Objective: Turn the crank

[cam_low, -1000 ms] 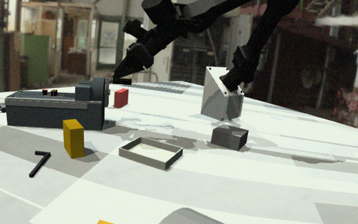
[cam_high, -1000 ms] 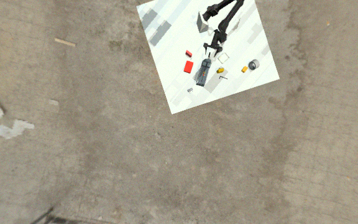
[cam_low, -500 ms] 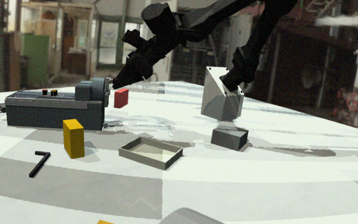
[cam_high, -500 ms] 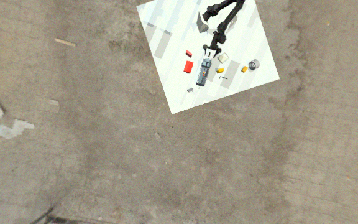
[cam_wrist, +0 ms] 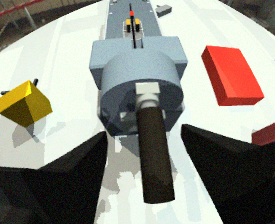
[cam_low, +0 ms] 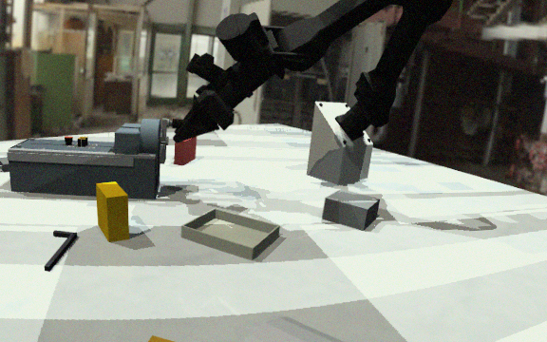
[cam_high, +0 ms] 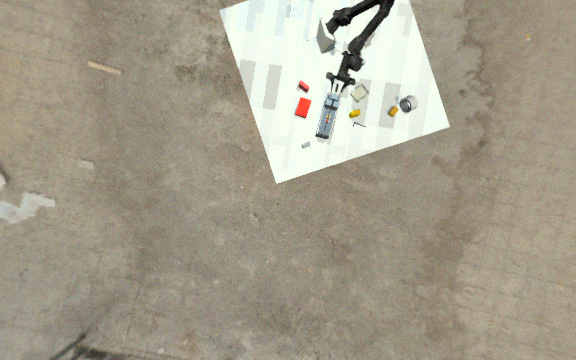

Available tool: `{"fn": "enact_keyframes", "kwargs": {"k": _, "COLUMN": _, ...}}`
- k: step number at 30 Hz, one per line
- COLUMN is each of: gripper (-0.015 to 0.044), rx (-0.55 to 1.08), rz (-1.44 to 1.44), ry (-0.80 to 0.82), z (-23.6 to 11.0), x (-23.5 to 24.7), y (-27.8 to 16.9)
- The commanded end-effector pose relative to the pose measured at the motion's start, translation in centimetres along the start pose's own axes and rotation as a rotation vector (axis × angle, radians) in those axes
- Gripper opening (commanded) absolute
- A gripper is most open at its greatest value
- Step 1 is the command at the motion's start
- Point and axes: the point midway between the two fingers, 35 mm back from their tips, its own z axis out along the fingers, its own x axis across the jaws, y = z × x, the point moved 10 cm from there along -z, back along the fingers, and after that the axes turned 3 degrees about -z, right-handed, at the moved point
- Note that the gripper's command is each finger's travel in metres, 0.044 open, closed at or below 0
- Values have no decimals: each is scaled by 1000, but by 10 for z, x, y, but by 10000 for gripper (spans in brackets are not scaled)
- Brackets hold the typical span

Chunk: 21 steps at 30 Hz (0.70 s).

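Was black all over, matte, with no markings readable. Had blocky, angular links (cam_low: 387, 62) and a thick round joint housing (cam_low: 240, 30) at the wrist end. Narrowed to a dark, faceted tool (cam_low: 193, 127) with two tapered fingers, seen in the wrist view as broad black wedges at both lower corners. Stood on a pale grey slanted pedestal (cam_low: 330, 157) with small dark screws at its face corners.
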Motion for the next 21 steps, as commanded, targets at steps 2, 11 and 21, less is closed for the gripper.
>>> {"fn": "enact_keyframes", "kwargs": {"k": 2, "gripper": 151, "rx": 1, "rz": 7, "ry": -7, "z": 0, "x": -1, "y": -2}}
{"fn": "enact_keyframes", "kwargs": {"k": 11, "gripper": 0, "rx": 1, "rz": 7, "ry": -7, "z": 0, "x": -1, "y": -2}}
{"fn": "enact_keyframes", "kwargs": {"k": 21, "gripper": 0, "rx": 1, "rz": 7, "ry": -7, "z": 0, "x": -6, "y": -1}}
